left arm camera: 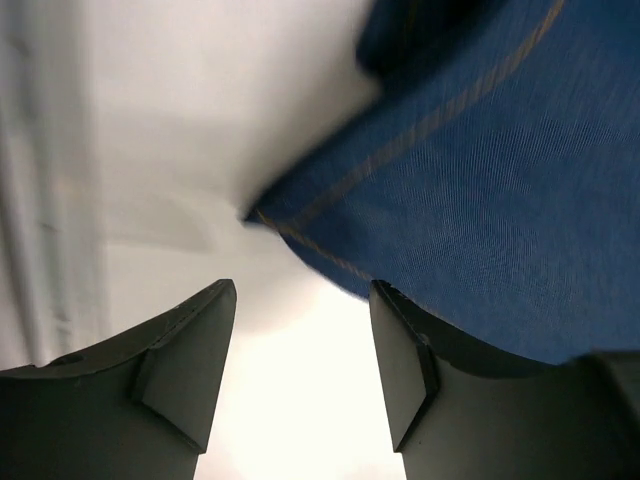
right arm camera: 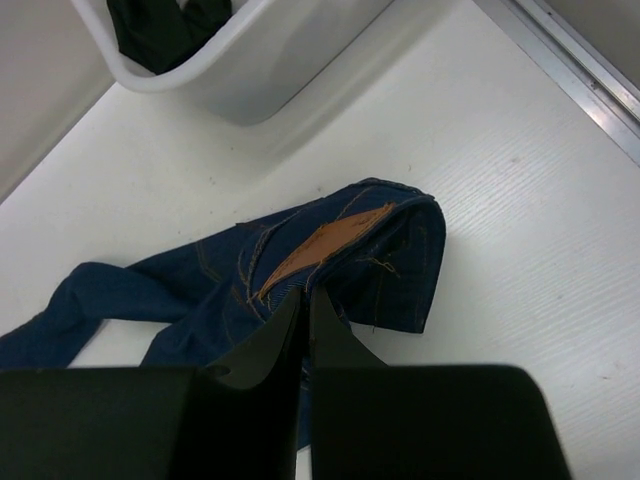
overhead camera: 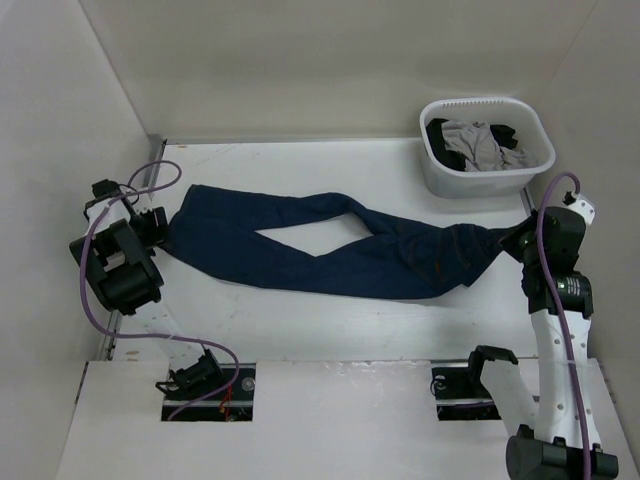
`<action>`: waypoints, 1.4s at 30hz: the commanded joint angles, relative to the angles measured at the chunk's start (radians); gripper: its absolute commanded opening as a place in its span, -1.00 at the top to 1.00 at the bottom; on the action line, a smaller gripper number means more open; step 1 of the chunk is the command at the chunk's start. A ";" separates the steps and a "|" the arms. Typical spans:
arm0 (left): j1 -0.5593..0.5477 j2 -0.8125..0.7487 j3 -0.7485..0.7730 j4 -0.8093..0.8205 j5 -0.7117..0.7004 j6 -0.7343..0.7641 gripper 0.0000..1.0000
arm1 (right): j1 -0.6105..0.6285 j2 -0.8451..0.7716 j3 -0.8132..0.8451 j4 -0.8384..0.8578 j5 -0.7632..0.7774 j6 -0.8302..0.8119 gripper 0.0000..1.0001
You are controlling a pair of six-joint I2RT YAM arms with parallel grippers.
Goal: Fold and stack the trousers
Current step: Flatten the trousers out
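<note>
- The table was white and walled on three sides. The trousers were laid flat across its middle, running left to right, with no fold in them.
- On the trousers, the waist end was at the right and the leg ends at the left. The legs were parted mid-length, and a diamond of bare table was shown between them.
- The basket was set in the far right corner with other clothes in it. It was near the waist end but not touching it.
- The step was judged to be taking hold of both ends before the first fold. Folding had not been started and nothing was stacked.
- The right gripper was clamped on the waistband, just beside the brown patch. That corner was bunched up at the fingertips.
- The left gripper was spread apart with nothing between its fingers, low at the leg ends.
- The hem lay just ahead of the left gripper, toward one finger. Cloth was seen past that finger's tip, but contact could not be told.
- The next move was judged to call for the left gripper to be pushed forward over the hem and closed. Both layers of the soft cloth would need to be caught before any lift.
</note>
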 commanded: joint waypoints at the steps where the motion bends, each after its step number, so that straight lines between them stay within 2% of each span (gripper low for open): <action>1: 0.020 -0.082 -0.056 -0.090 0.110 0.010 -0.09 | 0.008 -0.006 0.009 0.048 -0.004 0.003 0.97; 4: 0.003 -0.047 -0.084 -0.044 0.051 0.034 -0.09 | 0.011 -0.003 0.002 0.061 -0.004 0.005 0.97; 7: -0.014 0.027 -0.050 -0.018 0.016 0.022 0.02 | 0.016 -0.002 -0.004 0.079 -0.010 0.012 0.97; 9: -0.023 0.043 -0.029 -0.037 0.018 0.037 0.32 | 0.016 -0.011 -0.007 0.088 -0.011 0.014 0.97; 10: -0.025 0.044 -0.026 -0.040 0.021 0.050 0.65 | 0.016 -0.017 -0.012 0.093 -0.010 0.014 0.97; 11: -0.025 0.043 -0.026 -0.038 0.021 0.065 0.85 | 0.010 -0.026 -0.021 0.104 -0.011 0.011 0.97; 12: -0.018 0.036 -0.026 -0.038 0.010 0.085 0.97 | 0.008 -0.034 -0.032 0.114 -0.014 0.011 0.97; 15: 0.021 -0.055 -0.050 -0.069 -0.013 0.183 1.00 | -0.001 -0.049 -0.055 0.136 -0.045 0.014 0.97; 21: 0.118 -0.391 -0.161 -0.176 -0.143 0.493 1.00 | 0.008 -0.077 -0.078 0.177 -0.064 0.014 0.96; 25: 0.121 -0.575 -0.210 -0.279 -0.174 0.608 1.00 | 0.017 -0.080 -0.089 0.199 -0.068 0.022 0.95; 26: 0.114 -0.603 -0.224 -0.280 -0.174 0.613 0.97 | 0.022 -0.080 -0.093 0.203 -0.068 0.022 0.95; 27: 0.095 -0.614 -0.233 -0.261 -0.166 0.607 0.81 | 0.029 -0.080 -0.098 0.209 -0.068 0.020 0.95; 30: 0.023 -0.567 -0.271 -0.092 -0.171 0.513 -0.03 | 0.062 -0.063 -0.107 0.226 -0.062 0.008 0.93; 32: -0.041 -0.478 -0.261 0.011 -0.169 0.426 -0.19 | 0.077 -0.045 -0.107 0.231 -0.067 0.005 0.91; 34: -0.087 -0.366 -0.203 0.083 -0.166 0.346 -0.22 | 0.086 -0.034 -0.101 0.233 -0.070 0.009 0.89; 38: -0.124 -0.130 -0.017 0.097 -0.139 0.242 -0.46 | 0.103 -0.011 -0.092 0.234 -0.082 0.005 0.88; 39: -0.129 -0.090 0.018 0.082 -0.119 0.238 -0.99 | 0.105 -0.009 -0.090 0.234 -0.084 0.006 0.88; 42: -0.133 -0.019 0.075 0.068 -0.063 0.228 -1.00 | 0.106 -0.012 -0.096 0.234 -0.082 0.014 0.88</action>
